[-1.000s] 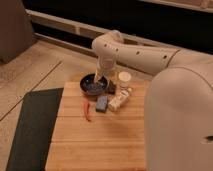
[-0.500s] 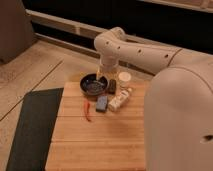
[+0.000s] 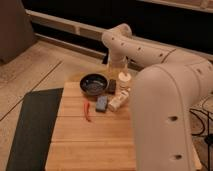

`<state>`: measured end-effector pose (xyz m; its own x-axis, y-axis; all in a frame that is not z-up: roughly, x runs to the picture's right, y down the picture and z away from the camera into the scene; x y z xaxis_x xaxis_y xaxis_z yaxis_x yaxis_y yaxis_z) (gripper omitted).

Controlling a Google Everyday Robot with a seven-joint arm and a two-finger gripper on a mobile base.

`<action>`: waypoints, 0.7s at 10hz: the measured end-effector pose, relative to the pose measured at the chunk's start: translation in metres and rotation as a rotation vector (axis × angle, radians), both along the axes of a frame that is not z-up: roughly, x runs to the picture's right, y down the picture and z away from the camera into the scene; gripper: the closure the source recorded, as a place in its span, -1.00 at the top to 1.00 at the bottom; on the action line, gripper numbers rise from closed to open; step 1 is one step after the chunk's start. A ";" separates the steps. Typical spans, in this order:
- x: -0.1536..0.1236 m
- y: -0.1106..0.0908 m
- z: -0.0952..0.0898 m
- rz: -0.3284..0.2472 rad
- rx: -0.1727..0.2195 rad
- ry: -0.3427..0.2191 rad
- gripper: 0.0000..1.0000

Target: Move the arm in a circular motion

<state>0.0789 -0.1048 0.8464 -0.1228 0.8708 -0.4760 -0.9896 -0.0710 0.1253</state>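
The smooth, rounded cream arm [image 3: 150, 55] bends over the far side of the wooden plank table [image 3: 90, 145]. Its gripper [image 3: 116, 64] hangs far-right of the round dark bowl [image 3: 93, 83]; released or clenched, I cannot tell.

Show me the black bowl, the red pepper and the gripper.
black bowl [image 3: 93, 84]: camera view, bare middle of its inside.
red pepper [image 3: 88, 111]: camera view, middle of its length.
gripper [image 3: 111, 86]: camera view, its pale tip, below the arm [image 3: 150, 55], just beside the bowl.
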 end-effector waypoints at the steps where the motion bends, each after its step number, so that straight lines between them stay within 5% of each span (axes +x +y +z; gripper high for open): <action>1: -0.001 -0.015 0.021 -0.020 0.010 -0.014 0.30; 4: -0.045 -0.043 0.051 -0.093 0.019 -0.123 0.30; 7: -0.118 -0.034 0.050 -0.187 -0.025 -0.274 0.30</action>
